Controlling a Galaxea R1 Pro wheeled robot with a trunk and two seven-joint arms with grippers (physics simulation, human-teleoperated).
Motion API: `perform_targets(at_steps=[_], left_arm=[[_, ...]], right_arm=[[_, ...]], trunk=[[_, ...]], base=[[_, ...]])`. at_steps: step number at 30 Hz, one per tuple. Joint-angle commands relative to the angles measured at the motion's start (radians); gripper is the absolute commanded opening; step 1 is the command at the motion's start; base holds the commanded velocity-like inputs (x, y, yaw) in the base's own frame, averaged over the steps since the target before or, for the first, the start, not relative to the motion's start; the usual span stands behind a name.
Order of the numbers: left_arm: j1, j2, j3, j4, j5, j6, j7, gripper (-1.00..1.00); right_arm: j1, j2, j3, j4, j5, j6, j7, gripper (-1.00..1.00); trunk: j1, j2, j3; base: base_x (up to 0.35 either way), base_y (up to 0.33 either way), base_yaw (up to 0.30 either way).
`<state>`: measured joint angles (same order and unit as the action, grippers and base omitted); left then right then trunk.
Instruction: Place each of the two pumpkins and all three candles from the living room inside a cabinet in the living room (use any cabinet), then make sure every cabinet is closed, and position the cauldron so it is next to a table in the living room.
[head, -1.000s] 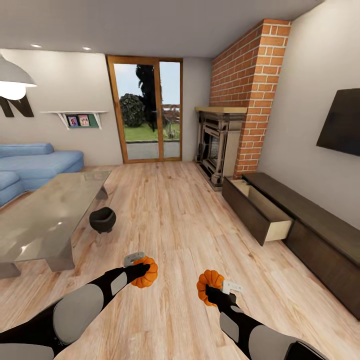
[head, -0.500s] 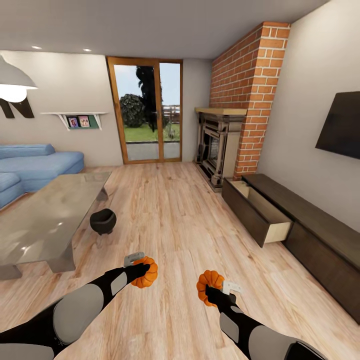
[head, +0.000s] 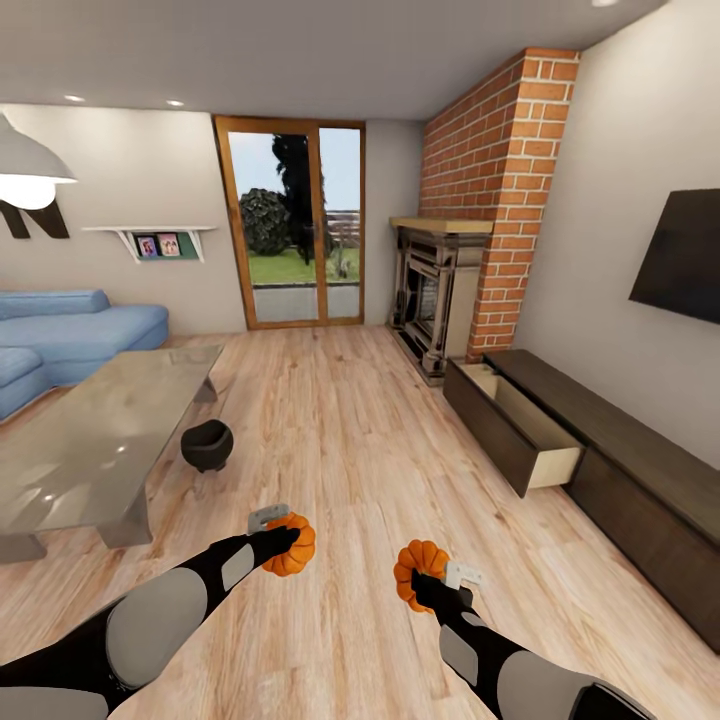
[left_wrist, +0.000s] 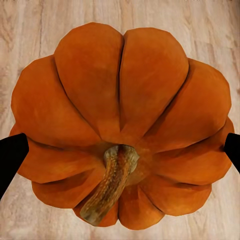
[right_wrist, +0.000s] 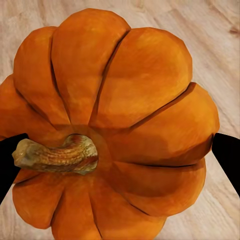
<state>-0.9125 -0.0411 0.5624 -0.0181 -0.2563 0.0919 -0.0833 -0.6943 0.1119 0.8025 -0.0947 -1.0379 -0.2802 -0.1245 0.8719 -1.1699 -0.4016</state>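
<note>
Above the plank floor, my left gripper (head: 281, 541) is shut on one bright-orange pumpkin (head: 296, 548); its stem (left_wrist: 107, 182) points toward the wrist camera, with a black fingertip (left_wrist: 11, 156) at each side. My right gripper (head: 424, 578) is shut on the other pumpkin (head: 412, 568), which bulges between dark fingertips (right_wrist: 227, 159). The long dark-brown cabinet (head: 640, 470) runs along the right wall with one drawer (head: 520, 420) pulled open, its pale inside showing. The black cauldron (head: 207, 445) sits on the floor by the glass-topped table (head: 90, 440). The candles are out of view.
A blue sofa (head: 70, 330) stands behind the table at the left. The stone fireplace (head: 435, 290) and brick chimney (head: 500, 180) fill the far right corner, beside glass doors (head: 290, 225). A black TV (head: 680, 255) hangs above the cabinet. Open floor lies between me and the drawer.
The whole view has shifted slightly, so the camera moved a little. Both grippers hold their pumpkins as before.
</note>
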Motion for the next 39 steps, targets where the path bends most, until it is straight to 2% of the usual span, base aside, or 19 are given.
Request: perform_targets(at_steps=[1, 33, 39], left_arm=[[0.000, 0.000, 0.008, -0.002, -0.009, 0.006, -0.003, -1.00], [0.000, 0.000, 0.009, -0.002, -0.009, 0.007, -0.002, -1.00], [0.000, 0.000, 0.008, -0.002, -0.009, 0.007, -0.003, -1.00]], right_arm=[[-0.001, 0.000, 0.009, 0.000, -0.007, -0.002, -0.004, -1.00], [-0.001, 0.002, 0.010, 0.004, -0.007, -0.015, -0.004, -1.00], [-0.001, 0.007, 0.009, 0.004, -0.005, -0.032, -0.004, -1.00]], trunk=[[-0.004, 0.007, 0.002], [-0.127, 0.231, 0.102], [-0.127, 0.231, 0.102]], base=[[0.000, 0.000, 0.000], [0.000, 0.000, 0.000], [0.000, 0.000, 0.000]])
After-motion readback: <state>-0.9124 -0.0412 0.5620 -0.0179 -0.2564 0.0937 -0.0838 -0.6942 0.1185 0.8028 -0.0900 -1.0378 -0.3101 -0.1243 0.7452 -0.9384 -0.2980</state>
